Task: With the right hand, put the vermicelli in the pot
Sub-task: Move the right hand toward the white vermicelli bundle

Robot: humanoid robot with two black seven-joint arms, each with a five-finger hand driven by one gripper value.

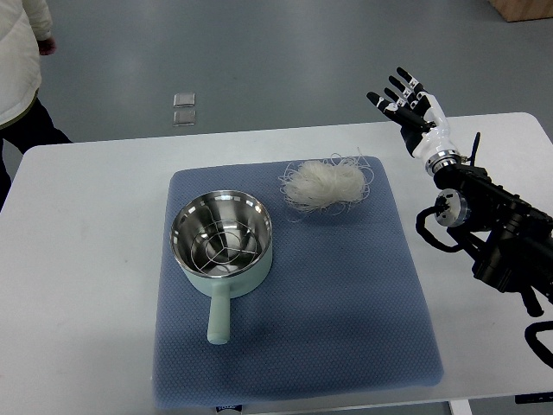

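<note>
A pale green pot point(222, 245) with a steel inside and a wire rack stands on the left part of a blue mat point(346, 294), its handle pointing toward the near edge. A loose bundle of white vermicelli point(323, 183) lies on the mat's far side, to the right of the pot. My right hand point(406, 99) is raised beyond the table's far right edge, fingers spread and holding nothing, well to the right of the vermicelli. The left arm does not show.
The white table point(95, 259) carries the mat. A person in a white coat point(19, 60) stands at the far left corner. Two small square plates point(184, 108) lie on the grey floor beyond the table.
</note>
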